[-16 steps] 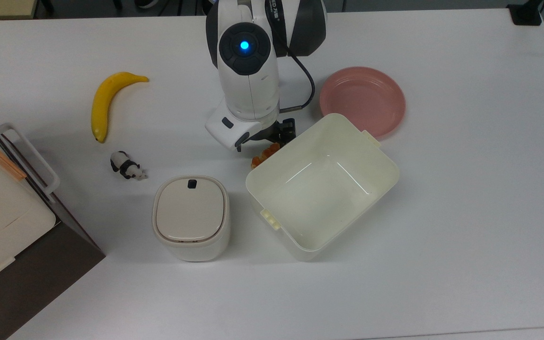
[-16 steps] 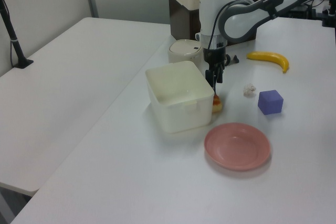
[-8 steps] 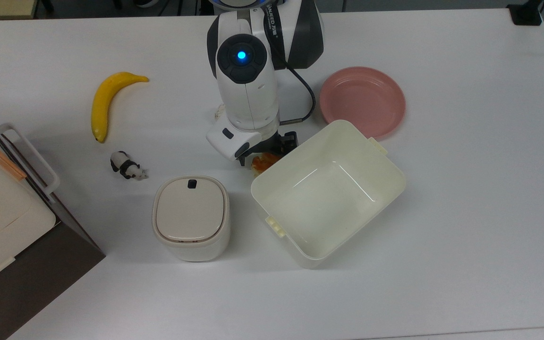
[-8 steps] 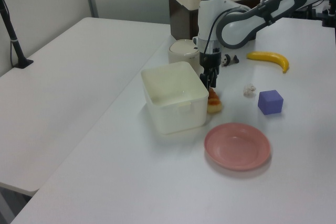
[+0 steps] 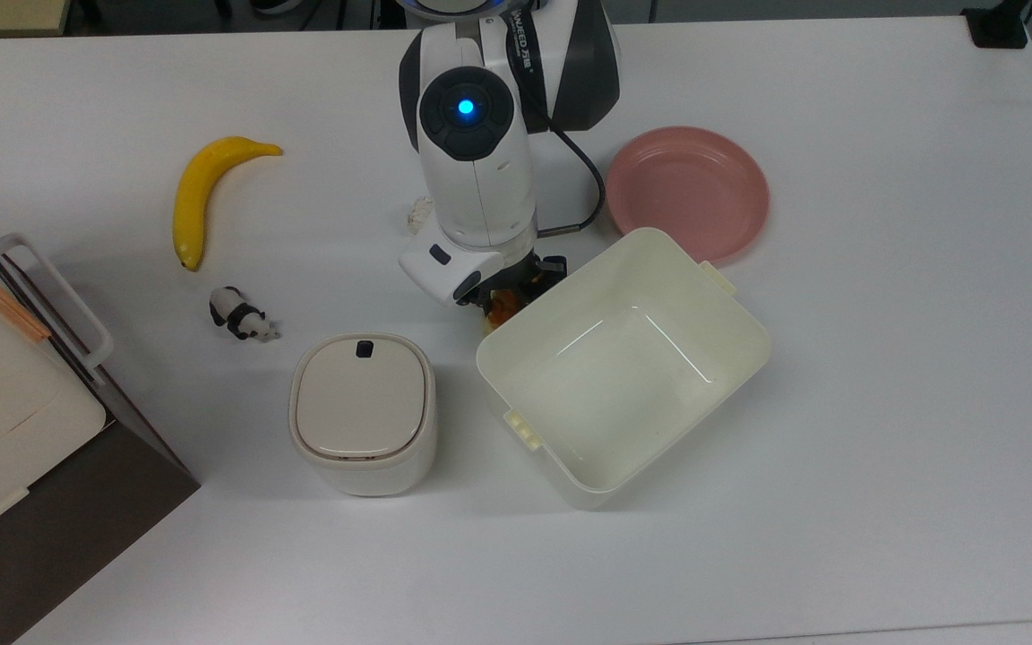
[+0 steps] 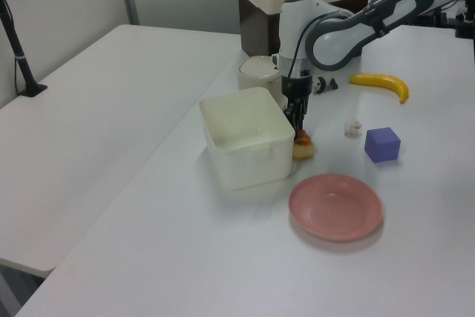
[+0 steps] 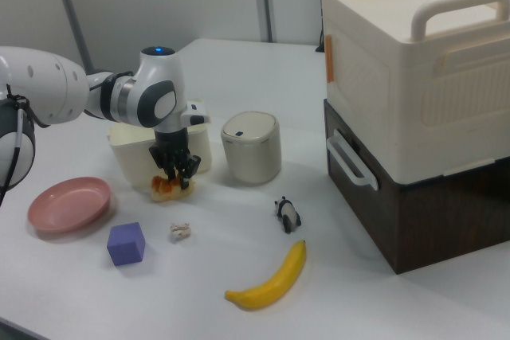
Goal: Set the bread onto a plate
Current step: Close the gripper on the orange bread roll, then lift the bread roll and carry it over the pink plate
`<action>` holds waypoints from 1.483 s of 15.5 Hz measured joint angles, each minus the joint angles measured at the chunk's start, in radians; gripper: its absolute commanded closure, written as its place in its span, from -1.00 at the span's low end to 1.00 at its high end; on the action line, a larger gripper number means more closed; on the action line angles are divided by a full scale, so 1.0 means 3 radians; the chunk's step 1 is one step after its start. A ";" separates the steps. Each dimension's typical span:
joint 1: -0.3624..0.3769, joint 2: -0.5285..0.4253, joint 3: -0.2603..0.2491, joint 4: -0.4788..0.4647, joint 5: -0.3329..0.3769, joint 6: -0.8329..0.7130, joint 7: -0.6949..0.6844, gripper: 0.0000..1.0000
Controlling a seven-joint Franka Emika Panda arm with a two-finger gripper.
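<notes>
The bread [image 7: 164,186] lies on the white counter [image 5: 883,376], touching or just beside the cream tub [image 5: 623,358] at the corner nearest the arm, and well apart from the pink plate [image 5: 687,191], which holds nothing. The claw [image 7: 178,178] stands directly over the bread, its fingers reaching down to it; in the right view they appear set around the pastry's end, but whether they have closed on it cannot be told. The bread rests on the counter, so the grasp is at best in hand, and the lift, the carry past the tub and the release on the plate all remain to be done.

Orientation is hard to read, as the claw covers much of the pastry. In the right view the long axis seems to run roughly along the tub's near wall, from the right view's left toward the right view's right, the glazed orange-brown side facing up. In the left view the bread [image 6: 303,146] sits between tub and plate [image 6: 335,206], beneath the claw [image 6: 298,130].
</notes>
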 measured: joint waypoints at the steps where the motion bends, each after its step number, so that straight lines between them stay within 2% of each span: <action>1: 0.0000 0.0000 0.0001 0.0003 0.0000 0.0000 0.0000 1.00; 6: -0.0002 -0.0007 0.0001 0.0025 0.0000 -0.0019 0.0000 1.00; 9: -0.0022 -0.0076 0.0001 0.0097 0.0000 -0.0202 -0.0011 1.00; 16: -0.0021 -0.0579 0.0163 0.0177 0.0000 -0.0995 -0.0207 1.00; 18: 0.0072 -0.0695 0.0212 0.0176 0.0000 -0.1156 -0.0218 1.00; 23: 0.0608 -0.0842 0.0238 0.0153 0.0001 -0.1353 -0.0216 1.00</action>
